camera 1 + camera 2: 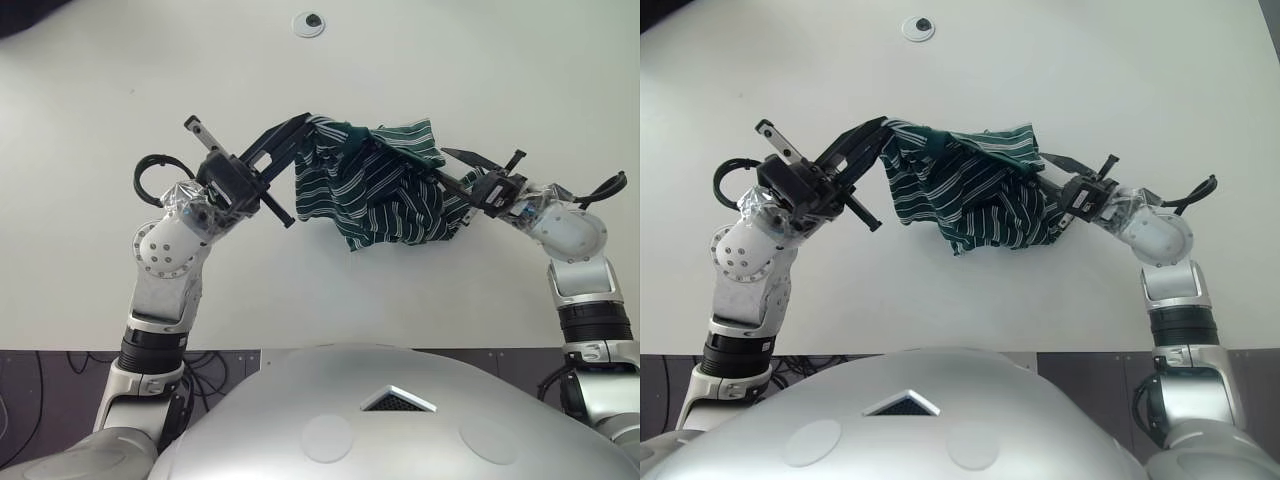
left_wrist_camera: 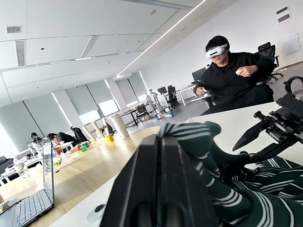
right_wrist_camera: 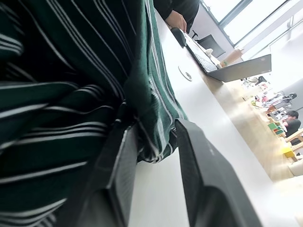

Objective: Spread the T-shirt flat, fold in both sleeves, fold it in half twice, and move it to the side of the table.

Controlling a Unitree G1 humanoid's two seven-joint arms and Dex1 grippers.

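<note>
The dark green T-shirt point(image 1: 370, 185) with thin white stripes hangs bunched between my two grippers over the white table point(image 1: 100, 90). My left gripper point(image 1: 300, 133) is shut on the shirt's upper left edge; in the left wrist view its fingers point(image 2: 161, 179) press together with a fold of striped cloth point(image 2: 199, 142) at their tips. At the shirt's right side, my right gripper point(image 1: 445, 167) is closing. Its upper finger is bare and its lower one is buried in the cloth. The right wrist view shows a gap between its fingers point(image 3: 203, 179), with the shirt's hem point(image 3: 151, 118) draped by one of them.
A small round white cap point(image 1: 309, 23) with a dark centre sits in the table at the far middle. An open laptop point(image 3: 227, 66) stands on a wooden table beyond the white one. Bare tabletop lies on both sides of the shirt and in front of it.
</note>
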